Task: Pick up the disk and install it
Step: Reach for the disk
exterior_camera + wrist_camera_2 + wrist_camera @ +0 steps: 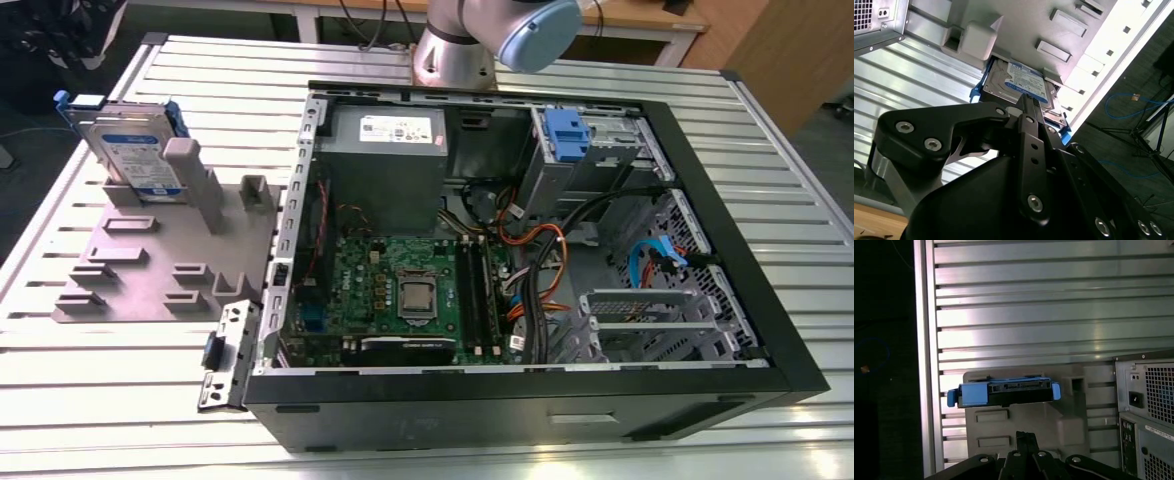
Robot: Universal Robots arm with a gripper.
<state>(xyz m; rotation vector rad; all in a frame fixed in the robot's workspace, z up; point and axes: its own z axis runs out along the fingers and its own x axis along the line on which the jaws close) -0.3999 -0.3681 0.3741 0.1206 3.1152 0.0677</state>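
The disk (134, 145) stands on edge in a slot of the grey fixture (147, 262), at the exterior view's left. It is silver-grey with a white-and-blue label and a blue carrier frame. In the second wrist view the disk (1015, 81) shows its label face beyond my gripper (1023, 98). The first wrist view gives the disk (1004, 392) edge-on, blue frame and connector side toward the camera, with my gripper (1022, 436) a short way off it. The black fingers sit pressed together with nothing between them and touch nothing.
An open computer case (747, 300) lies at the centre and right of the slatted metal table (227, 70). Inside are a motherboard (400, 290), a power supply (387, 160), cables, and a drive bay with a blue latch (567, 135). The arm's base (454, 55) stands behind the case.
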